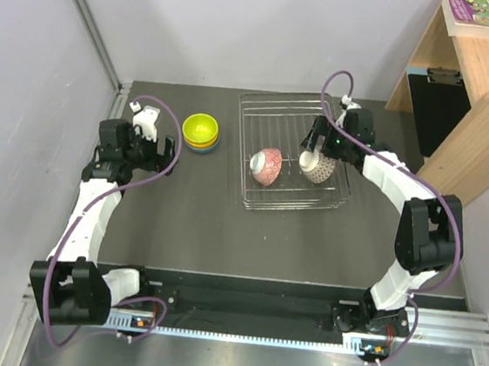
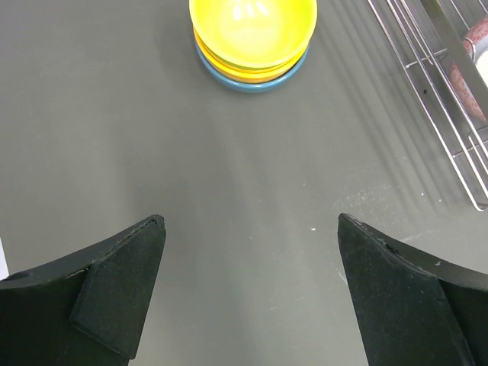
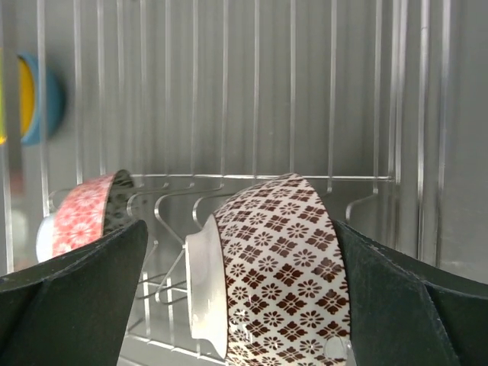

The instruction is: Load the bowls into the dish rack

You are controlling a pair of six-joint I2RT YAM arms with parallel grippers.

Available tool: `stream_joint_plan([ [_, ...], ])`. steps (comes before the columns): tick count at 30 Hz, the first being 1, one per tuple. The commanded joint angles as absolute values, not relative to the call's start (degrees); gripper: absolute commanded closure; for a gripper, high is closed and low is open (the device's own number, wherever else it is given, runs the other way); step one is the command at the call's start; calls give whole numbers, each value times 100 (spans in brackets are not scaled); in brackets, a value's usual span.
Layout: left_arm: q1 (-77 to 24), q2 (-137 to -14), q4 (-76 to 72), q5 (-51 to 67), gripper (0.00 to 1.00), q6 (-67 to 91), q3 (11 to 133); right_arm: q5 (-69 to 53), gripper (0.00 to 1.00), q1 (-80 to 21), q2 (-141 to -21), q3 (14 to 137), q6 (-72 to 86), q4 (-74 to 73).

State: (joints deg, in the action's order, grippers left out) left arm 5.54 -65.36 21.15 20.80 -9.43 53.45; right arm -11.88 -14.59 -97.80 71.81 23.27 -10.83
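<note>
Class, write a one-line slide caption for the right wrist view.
Open right gripper flanking a brown-patterned bowl on edge in the dish rack, red-patterned bowl beside it.

Bare dark table (image 2: 229, 191) runs open from the left gripper (image 2: 252, 290), whose fingers are spread wide, to a stack of bowls (image 2: 253, 34) straight ahead, with nothing in that lane. The wire dish rack (image 2: 450, 114) borders the lane on the right. Inside the rack, a pink bowl (image 1: 266, 165) and a brown bowl (image 1: 319, 166) stand on edge side by side. The wire grid beyond them is free. The right gripper (image 3: 240, 252) straddles the brown bowl with its fingers apart, the gap between the two bowls empty. A wooden shelf (image 1: 473, 85) crowds the table's far right corner. A wall (image 1: 28, 82) closes the left side.
</note>
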Motion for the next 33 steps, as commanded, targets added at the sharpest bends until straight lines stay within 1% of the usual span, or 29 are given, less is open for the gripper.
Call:
stream_joint_plan([
  [1, 580, -6319, 2074, 2215, 1, -1063, 5291, -397, 0, -1687, -9659, 7672, 1899, -1274],
  [12, 580, -6381, 2048, 2294, 1, -1107, 5230, 1579, 0, -2583, -9738, 8393, 923, -1819],
  [15, 571, -6381, 2065, 2276, 1, -1160, 5221, 1924, 0, -2689, -9826, 8560, 738, -1933],
  [17, 580, -6372, 2065, 2285, 1, -1169, 5221, 1916, 0, -2681, -9835, 8561, 729, -1925],
  [22, 563, -6433, 2048, 2382, 1, -1178, 5247, 1574, 0, -2681, -9607, 8481, 668, -1784],
  [23, 563, -6460, 2048, 2425, 1, -1204, 5282, 1147, 1, -2681, -9519, 8473, 581, -1784],
  [24, 563, -6495, 2039, 2452, 1, -1230, 5300, 803, 5, -2611, -9475, 8447, 484, -1767],
  [25, 571, -6573, 2039, 2487, 1, -1239, 5317, 452, 7, -2593, -9431, 8403, 422, -1793],
  [26, 571, -6600, 2039, 2479, 1, -1265, 5335, -274, 9, -2584, -9352, 8376, 170, -1828],
  [27, 563, -6635, 2039, 2479, 1, -1266, 5352, -638, 11, -2619, -9334, 8359, 45, -1915],
  [29, 563, -6697, 1995, 2487, 1, -1283, 5353, -1350, 12, -2689, -9343, 8437, -640, -2441],
  [31, 563, -6732, 1951, 2496, 1, -1275, 5344, -1388, 13, -2821, -9369, 8482, -1087, -3038],
  [33, 571, -6767, 1925, 2514, 1, -1274, 5352, -1389, 14, -2821, -9273, 8220, -1256, -3164],
])
